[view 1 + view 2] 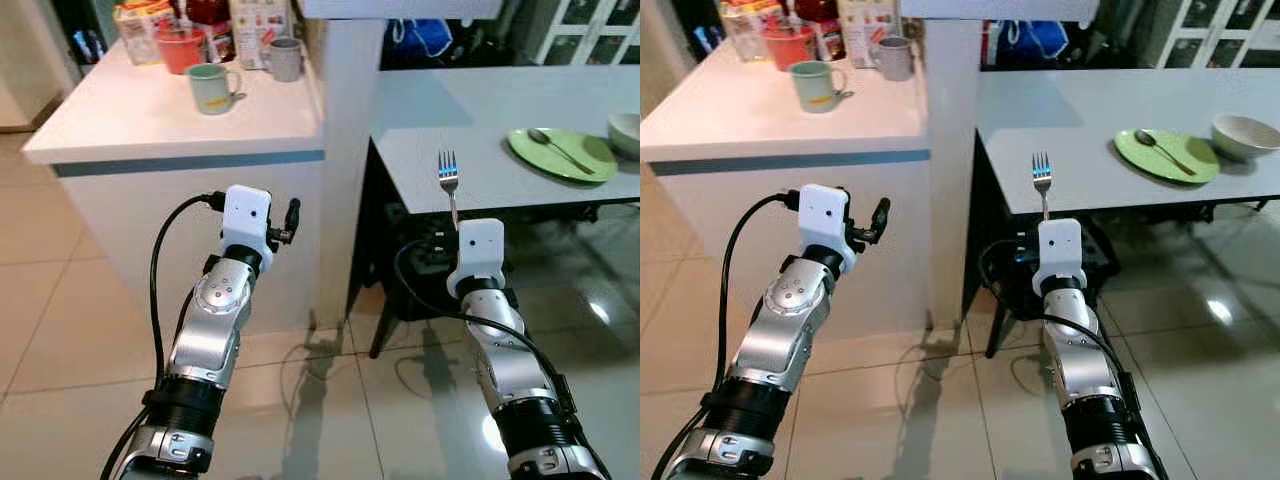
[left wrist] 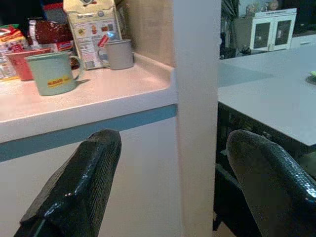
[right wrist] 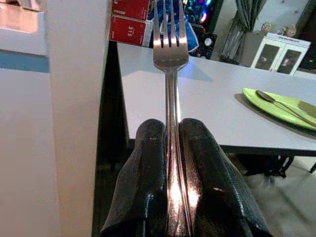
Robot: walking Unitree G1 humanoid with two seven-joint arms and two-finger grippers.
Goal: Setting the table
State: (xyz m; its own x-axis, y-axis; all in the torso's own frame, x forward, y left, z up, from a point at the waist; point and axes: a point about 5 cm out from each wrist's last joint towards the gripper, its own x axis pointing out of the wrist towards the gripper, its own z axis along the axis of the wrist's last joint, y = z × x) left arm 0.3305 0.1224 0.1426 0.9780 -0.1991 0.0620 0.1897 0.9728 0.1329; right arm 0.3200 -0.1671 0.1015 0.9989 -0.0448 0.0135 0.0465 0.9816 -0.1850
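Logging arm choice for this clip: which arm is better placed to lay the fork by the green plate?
The right. Its gripper is shut on the fork and faces the grey table bearing the green plate. The left gripper is open, empty, and faces the white counter.

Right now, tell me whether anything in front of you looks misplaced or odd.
Nothing spilled or damaged. One small oddity: a spoon lies diagonally across the green plate on the grey table, not beside it. The fork points forward in the right pincer, not yet laid down. The left pincer is open.
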